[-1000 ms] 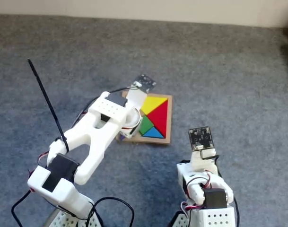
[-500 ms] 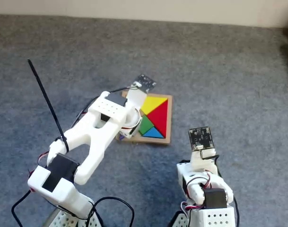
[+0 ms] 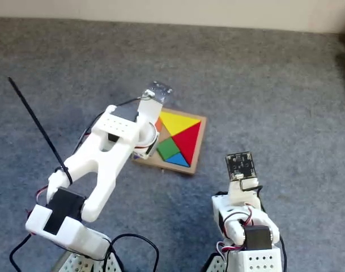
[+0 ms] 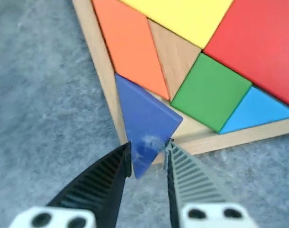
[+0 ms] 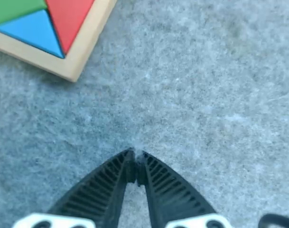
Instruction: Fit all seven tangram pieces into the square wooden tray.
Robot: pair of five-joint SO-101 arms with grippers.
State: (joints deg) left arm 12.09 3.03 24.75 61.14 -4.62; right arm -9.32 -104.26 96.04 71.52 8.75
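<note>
In the high view, the square wooden tray (image 3: 199, 141) lay near the middle of the grey surface (image 3: 274, 85), turned at a slant to its edges. The left arm (image 3: 104, 158) stretched over the tray's near-left edge and hid that side. The yellow triangle (image 3: 175, 122), red triangle (image 3: 187, 139), green square (image 3: 167, 148) and light blue triangle (image 3: 178, 160) sat flat inside. The right arm (image 3: 246, 226) was folded back near the surface's front edge, well apart from the tray.

In the left wrist view, the left gripper (image 4: 148, 149) had its jaws drawn narrow, pinching one tip of the dark blue triangle (image 4: 144, 118). That piece rode across the tray's rim, neither flat nor seated. Its held tip hung outside over the surface and its body ran ahead of the jaws, beside the orange parallelogram (image 4: 130, 45). Just beyond lay a plain wooden triangle (image 4: 175, 54) between the orange, yellow and green pieces. The coming move probably depended on carrying the dark blue triangle forward off the rim into the tray's near-left corner, and the left arm was clearly the nearer one.

In the right wrist view, the right gripper (image 5: 135, 164) hung over bare surface with its jaws almost closed and holding nothing. One tray corner lay well ahead of it.
</note>
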